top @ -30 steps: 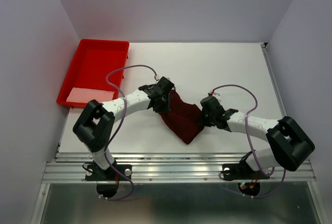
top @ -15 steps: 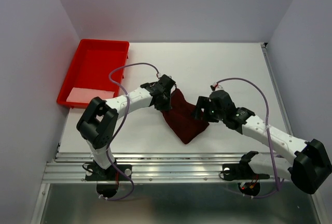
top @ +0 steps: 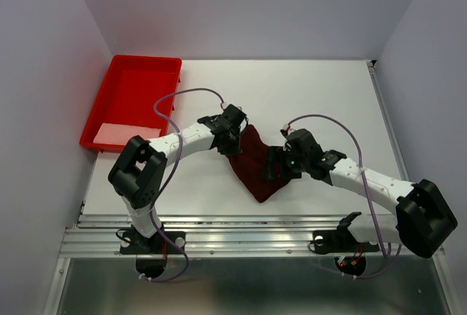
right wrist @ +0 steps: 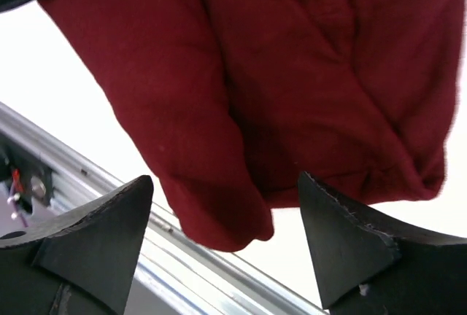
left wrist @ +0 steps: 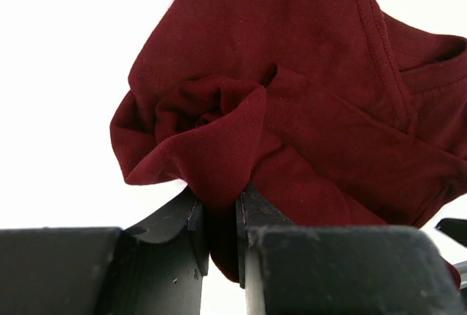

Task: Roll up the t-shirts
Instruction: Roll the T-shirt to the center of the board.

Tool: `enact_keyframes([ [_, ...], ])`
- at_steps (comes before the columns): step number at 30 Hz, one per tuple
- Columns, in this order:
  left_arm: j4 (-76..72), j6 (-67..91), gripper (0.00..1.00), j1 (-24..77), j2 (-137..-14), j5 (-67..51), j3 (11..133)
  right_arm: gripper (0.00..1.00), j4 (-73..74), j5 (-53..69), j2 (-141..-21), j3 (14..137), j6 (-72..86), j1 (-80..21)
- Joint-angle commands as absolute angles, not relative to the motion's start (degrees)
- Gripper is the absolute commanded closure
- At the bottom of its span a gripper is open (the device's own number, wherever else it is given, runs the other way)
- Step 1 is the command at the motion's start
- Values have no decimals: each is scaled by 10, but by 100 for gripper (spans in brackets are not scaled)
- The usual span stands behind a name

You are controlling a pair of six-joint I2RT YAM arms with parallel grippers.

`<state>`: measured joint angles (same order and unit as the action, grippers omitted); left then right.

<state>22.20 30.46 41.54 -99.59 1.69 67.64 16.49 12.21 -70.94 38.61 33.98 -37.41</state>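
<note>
Shirt [top: 255, 165] lies mid-table, between the two arms and well apart from the tray [top: 131, 100]. It is bunched into a wedge with its tip toward the near edge.

- Left gripper [top: 232, 138]: at the shirt's far-left corner, fingers nearly together, pinching a fold of cloth. The wrist view shows a loose curl of fabric just above the pinch.
- Right gripper [top: 276, 165]: fingers spread wide, holding nothing. It hovers over the shirt's right side, with the cloth's lower edge showing between the fingers in the wrist view.

Progress, as judged: gathered and partly curled at one end, but no tidy roll yet. The body is crumpled rather than wound. Most of the rolling is left, and a fresh right-hand grip looks needed first.

Against a second ago:
- The right gripper was pressed together at the shirt's right edge; it has since let go and shifted left over the cloth.
- The shirt is about as wide as before.
- The left arm has barely moved and keeps its pinch.
</note>
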Motion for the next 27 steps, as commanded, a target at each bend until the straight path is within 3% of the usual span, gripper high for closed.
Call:
enact_keyframes([
  [1,214,297,100,414,-998,18,698,19,114,171,-714,380,321,-383],
  [3,213,298,100,414,-999,18,698,28,92,193,-712,374,325,-395],
  [11,213,302,100,411,-1004,18,698,40,80,215,-747,385,323,-428],
  [14,212,302,100,411,-1004,18,698,58,79,202,-749,386,329,-439],
  [15,212,303,100,410,-1004,18,698,69,75,200,-746,385,331,-439],
  [19,209,304,100,410,-1005,18,694,84,73,198,-744,388,333,-439],
  [21,207,303,100,409,-1006,16,692,82,72,197,-748,393,331,-445],
  [24,202,303,100,408,-1005,14,686,56,83,173,-761,400,330,-450],
  [27,199,304,100,404,-1001,11,682,42,84,164,-773,405,328,-463],
])
